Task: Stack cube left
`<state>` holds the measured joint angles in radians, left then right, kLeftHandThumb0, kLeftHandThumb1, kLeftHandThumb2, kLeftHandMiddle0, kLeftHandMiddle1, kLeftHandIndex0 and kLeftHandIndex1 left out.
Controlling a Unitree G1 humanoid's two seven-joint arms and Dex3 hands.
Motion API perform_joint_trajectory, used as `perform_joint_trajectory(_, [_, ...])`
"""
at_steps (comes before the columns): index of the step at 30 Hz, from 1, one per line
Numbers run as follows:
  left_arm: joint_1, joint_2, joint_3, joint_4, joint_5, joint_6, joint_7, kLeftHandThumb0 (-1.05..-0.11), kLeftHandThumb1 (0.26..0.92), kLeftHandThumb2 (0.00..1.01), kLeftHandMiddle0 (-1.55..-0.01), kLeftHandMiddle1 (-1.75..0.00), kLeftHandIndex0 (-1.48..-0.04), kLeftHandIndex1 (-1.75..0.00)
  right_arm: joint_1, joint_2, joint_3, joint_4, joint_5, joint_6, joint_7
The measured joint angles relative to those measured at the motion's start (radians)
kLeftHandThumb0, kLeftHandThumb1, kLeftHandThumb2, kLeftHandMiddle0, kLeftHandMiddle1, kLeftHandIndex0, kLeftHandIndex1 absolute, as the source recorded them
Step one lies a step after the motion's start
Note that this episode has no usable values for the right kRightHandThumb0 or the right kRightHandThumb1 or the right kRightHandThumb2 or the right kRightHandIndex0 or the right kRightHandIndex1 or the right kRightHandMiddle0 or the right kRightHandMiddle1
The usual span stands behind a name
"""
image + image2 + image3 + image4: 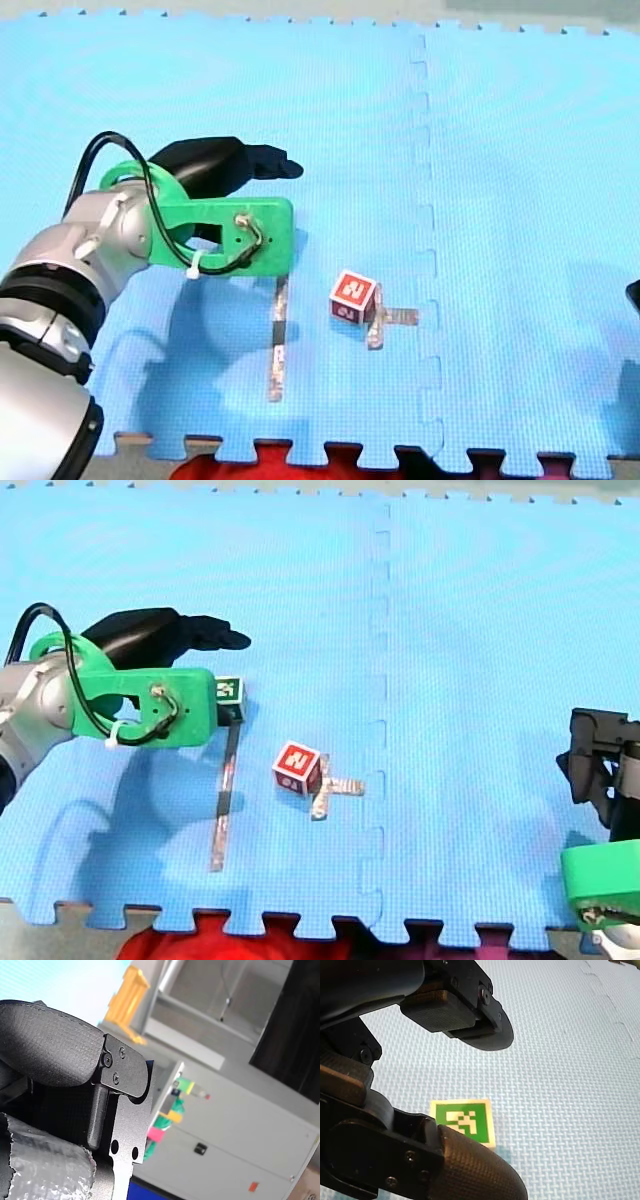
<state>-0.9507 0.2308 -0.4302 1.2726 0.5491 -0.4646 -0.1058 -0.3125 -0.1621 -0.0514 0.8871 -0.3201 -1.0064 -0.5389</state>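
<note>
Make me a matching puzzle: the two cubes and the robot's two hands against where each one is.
1 red cube
2 green cube
3 left hand
4 right hand

a by the right edge of the mat
b on the mat, between the left hand's fingers
c beside crossed tape strips
d open, over the green cube

Pairs: 1c, 2b, 3d, 4a

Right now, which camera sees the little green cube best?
The second wrist view: the green cube shows its patterned top face plainly between two fingers. The second head view catches just a sliver beside the left hand's green bracket; in the first head view that bracket hides it.
</note>
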Motion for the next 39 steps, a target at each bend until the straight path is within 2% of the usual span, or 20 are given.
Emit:
perform_joint_trajectory(7, [0.006,0.003,0.006,-0.012,-0.01,-0.017,-0.032,-1.048,0.858,0.0,-1.02,-1.75,-0.68,-0.07,-0.002,-0.004,-0.003,0.005,0.003,-0.021,0.009])
perform_joint_trajectory(12, [0.042,0.007,0.018,-0.015,-0.027,-0.042,-0.035,-1.048,0.853,0.0,-1.02,-1.75,-0.69,-0.06,-0.006,-0.007,-0.006,0.015,0.01,-0.042,0.02])
perform_joint_trajectory(18, [0.075,0.012,0.024,-0.027,-0.031,-0.048,-0.04,-1.047,0.852,0.0,-1.02,-1.75,-0.71,-0.06,-0.011,-0.009,-0.01,0.025,0.013,-0.052,0.027])
perform_joint_trajectory(25, [0.078,0.004,0.014,-0.026,-0.021,-0.02,-0.015,-1.047,0.855,0.0,-1.02,-1.75,-0.72,-0.05,-0.011,-0.012,-0.013,0.029,0.007,-0.061,0.025])
perform_joint_trajectory(30, [0.078,0.002,0.005,-0.018,-0.013,-0.023,0.007,-1.048,0.858,0.0,-1.02,-1.75,-0.73,-0.04,-0.01,-0.017,-0.016,0.032,0.005,-0.078,0.024])
perform_joint_trajectory(39, [0.077,-0.002,-0.002,-0.007,-0.01,-0.031,0.026,-1.048,0.868,0.01,-1.01,-1.75,-0.74,-0.04,0.0,-0.022,-0.021,0.03,0.008,-0.087,0.034])
